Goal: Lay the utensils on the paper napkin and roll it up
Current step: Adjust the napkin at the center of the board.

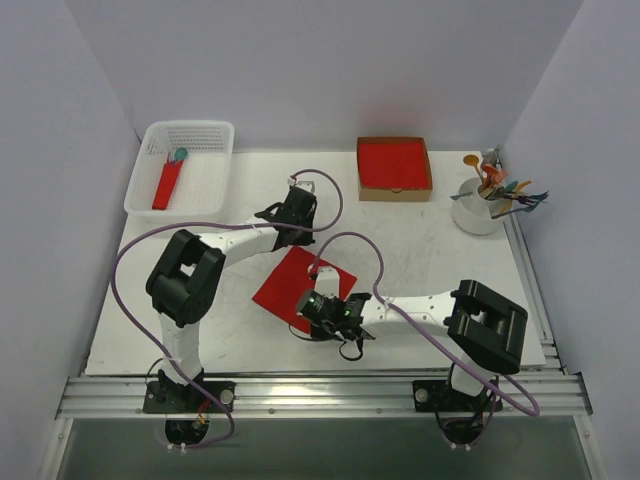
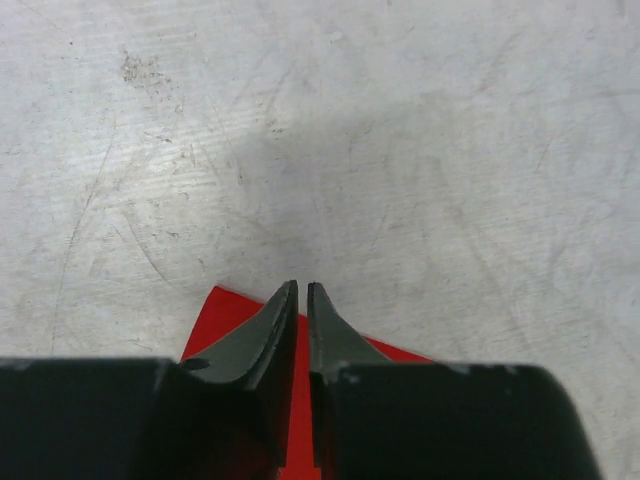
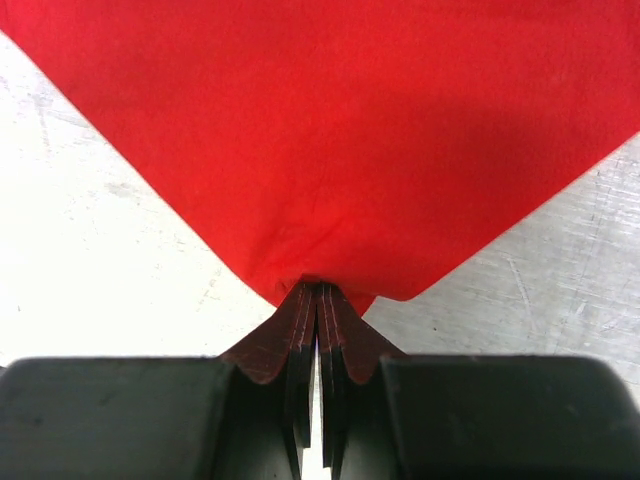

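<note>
The paper napkin [image 1: 285,285] lies as a bright red square, set like a diamond, mid-table between the two arms. My right gripper [image 1: 318,308] is at its near corner. In the right wrist view that gripper [image 3: 320,285] is shut on the tip of the napkin [image 3: 330,130], which spreads away from the fingers. My left gripper [image 1: 292,235] hovers at the far corner. In the left wrist view its jaws [image 2: 302,287] stand apart by a thin slit with nothing between them, and the napkin [image 2: 215,320] lies under them. The utensils are in the white cup at the back right.
A white basket [image 1: 200,135] at the back left holds a red roll with a teal spoon head [image 1: 167,185]. A cardboard box [image 1: 394,192] with a red stack sits at the back centre. A white cup [image 1: 478,215] of colourful cutlery stands at the back right.
</note>
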`<state>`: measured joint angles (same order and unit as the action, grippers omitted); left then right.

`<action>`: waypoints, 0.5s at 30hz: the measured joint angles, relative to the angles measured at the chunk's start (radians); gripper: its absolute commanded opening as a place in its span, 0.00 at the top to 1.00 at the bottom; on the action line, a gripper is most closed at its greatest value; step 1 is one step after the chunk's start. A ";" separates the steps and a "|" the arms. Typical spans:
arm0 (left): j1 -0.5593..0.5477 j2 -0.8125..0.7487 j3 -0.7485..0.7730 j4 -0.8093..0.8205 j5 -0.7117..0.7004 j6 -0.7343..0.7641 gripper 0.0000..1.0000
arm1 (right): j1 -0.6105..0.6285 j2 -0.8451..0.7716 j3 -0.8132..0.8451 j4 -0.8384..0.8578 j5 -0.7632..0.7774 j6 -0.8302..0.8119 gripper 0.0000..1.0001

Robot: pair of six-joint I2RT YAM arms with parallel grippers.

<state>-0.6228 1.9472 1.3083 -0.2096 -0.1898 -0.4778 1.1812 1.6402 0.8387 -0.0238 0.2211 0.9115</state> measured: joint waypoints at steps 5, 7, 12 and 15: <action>0.000 -0.031 0.037 -0.061 -0.011 0.003 0.68 | -0.025 -0.004 0.007 -0.003 -0.008 -0.029 0.94; 0.001 -0.089 0.017 -0.089 -0.019 0.002 0.68 | -0.048 -0.014 0.008 -0.007 -0.010 -0.046 0.94; 0.002 -0.352 -0.128 -0.137 -0.050 -0.028 0.70 | -0.115 -0.063 0.028 -0.018 -0.012 -0.101 0.94; -0.003 -0.507 -0.259 -0.140 -0.054 -0.069 0.81 | -0.179 -0.080 0.047 -0.018 -0.018 -0.146 0.97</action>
<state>-0.6254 1.4403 1.0492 -0.3500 -0.2436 -0.5468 1.0027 1.5597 0.8860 -0.0414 0.2031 0.7650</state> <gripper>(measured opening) 0.255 0.054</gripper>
